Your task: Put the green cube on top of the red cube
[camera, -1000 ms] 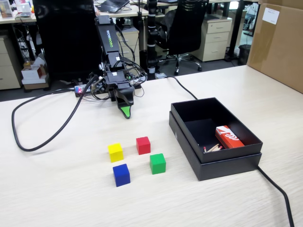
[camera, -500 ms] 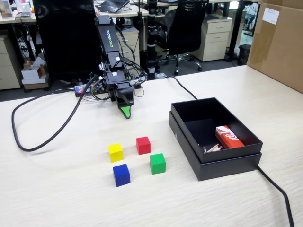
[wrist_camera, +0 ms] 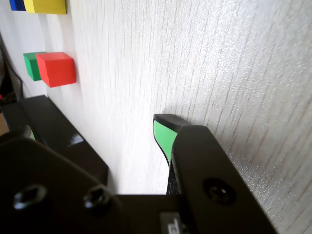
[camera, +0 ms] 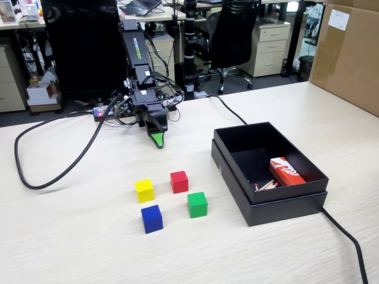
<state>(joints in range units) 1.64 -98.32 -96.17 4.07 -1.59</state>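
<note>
In the fixed view the green cube [camera: 197, 204] sits on the table just right of and nearer than the red cube [camera: 179, 181]; the two stand apart. The wrist view shows the red cube [wrist_camera: 56, 68] at the upper left with the green cube [wrist_camera: 31, 65] partly hidden behind it. My gripper [camera: 156, 140] hangs low over the table behind the cubes, well clear of them. In the wrist view the gripper [wrist_camera: 97, 129] has bare table between its green-lined jaws and holds nothing.
A yellow cube [camera: 144, 190] and a blue cube [camera: 151, 218] lie left of the red and green ones. An open black box [camera: 284, 207] holding a red-and-white packet [camera: 286, 171] stands to the right. A black cable [camera: 35, 177] loops on the left.
</note>
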